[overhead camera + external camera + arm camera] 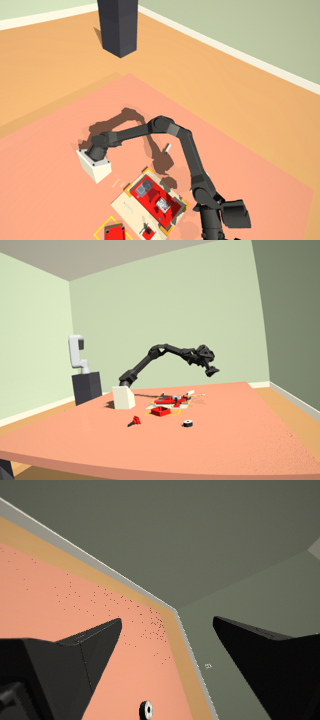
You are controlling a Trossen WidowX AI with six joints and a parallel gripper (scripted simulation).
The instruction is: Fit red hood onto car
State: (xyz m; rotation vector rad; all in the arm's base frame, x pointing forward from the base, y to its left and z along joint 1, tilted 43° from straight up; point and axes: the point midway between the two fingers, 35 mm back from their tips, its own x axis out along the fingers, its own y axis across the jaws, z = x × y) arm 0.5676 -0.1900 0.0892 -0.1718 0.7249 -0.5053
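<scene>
The red hood (pixel 115 234) (pixel 160 411) lies inside a yellow outline beside the jig (pixel 118 204) (pixel 155 407), cut off at the bottom of the top view. It looks hollow side up in the exterior view. The red chassis (pixel 148 204) (pixel 165 401) sits in the jig with the grey engine block (pixel 163 205) (pixel 176 397) on its deck. Small grey peg spots show around the engine; their height is hard to see. My gripper (pixel 214 364) (pixel 167 621) is open and empty, high above the table, right of the jig. Its fingertips are out of the top view.
A small red part with a black post (pixel 148 231) (pixel 176 404) stands on the jig board. A similar red part (pixel 134 421) and a wheel (pixel 187 423) (pixel 146 710) lie nearer the exterior camera. White parts (pixel 168 148) (pixel 191 392) lie behind the jig.
</scene>
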